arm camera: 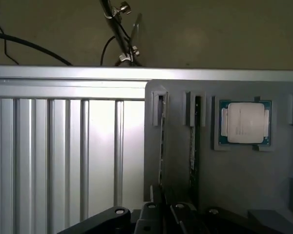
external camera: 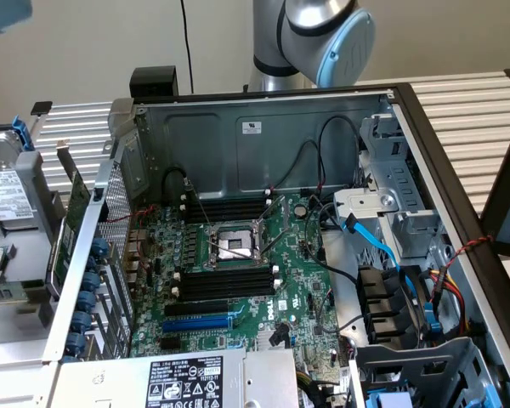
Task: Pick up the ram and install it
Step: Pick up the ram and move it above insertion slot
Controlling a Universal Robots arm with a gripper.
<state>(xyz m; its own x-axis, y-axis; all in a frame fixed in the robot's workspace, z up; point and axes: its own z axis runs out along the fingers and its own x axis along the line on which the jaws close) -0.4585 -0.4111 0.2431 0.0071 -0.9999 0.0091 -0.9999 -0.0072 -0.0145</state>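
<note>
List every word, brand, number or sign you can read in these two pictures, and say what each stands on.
"DELL": white print on the motherboard.
Power supply label: too small to read.
White sticker on the case wall: too small.
Drive label: blurred.
Processor lid: print too faint.

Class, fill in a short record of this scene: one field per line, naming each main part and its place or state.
computer case: open, motherboard exposed
black memory slots: beside the processor socket, look empty
robot arm: rises behind the case
ram: on edge in a slot of the grey holder, not yet installed
second stick: in the neighbouring slot
pincer: at the ram's end
processor chip: flat in the holder's recess
</note>
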